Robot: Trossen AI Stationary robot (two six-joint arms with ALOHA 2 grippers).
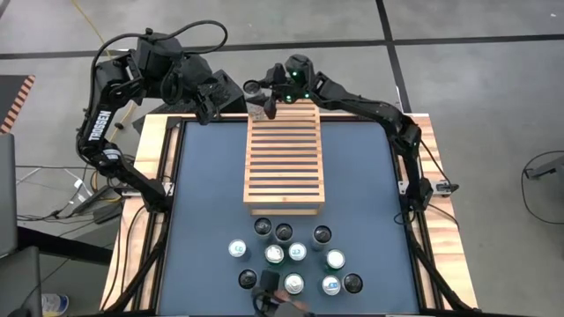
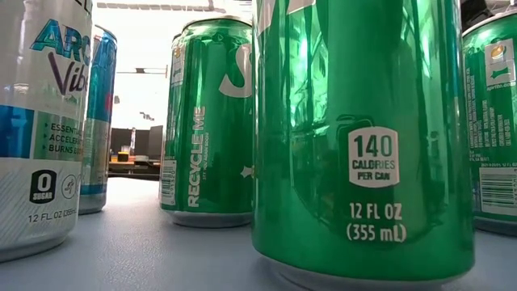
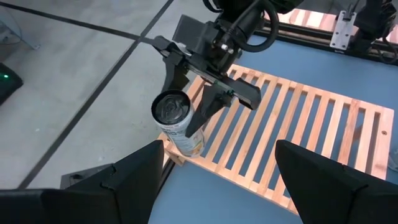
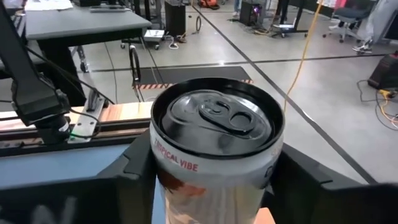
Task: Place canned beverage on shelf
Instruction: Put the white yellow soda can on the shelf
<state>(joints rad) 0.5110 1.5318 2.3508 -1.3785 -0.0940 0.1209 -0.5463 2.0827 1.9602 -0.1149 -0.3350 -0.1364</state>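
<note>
Right hand (image 3: 198, 102) at the far left corner of the shelf (image 1: 283, 160), fingers on either side of an upright can (image 3: 177, 127) with a dark top and a pale body. In the left wrist view the can stands at the shelf's corner with one finger against its side; in the right wrist view the can (image 4: 214, 149) fills the gap between the two fingers (image 4: 134, 165), which sit close to or on its wall. Whether the grip is firm or merely touching cannot be told. Left hand (image 1: 231, 95) waits just beyond the table's far edge, left of the shelf, its fingers (image 3: 134, 168) spread wide and holding nothing. Slatted wooden shelf lies lengthwise on the blue table (image 1: 211, 189), toward its far side. A cluster of cans (image 1: 295, 260) stands upright on the table nearer the front edge, clear of the shelf; green cans (image 2: 363, 137) among them dominate the low view.
</note>
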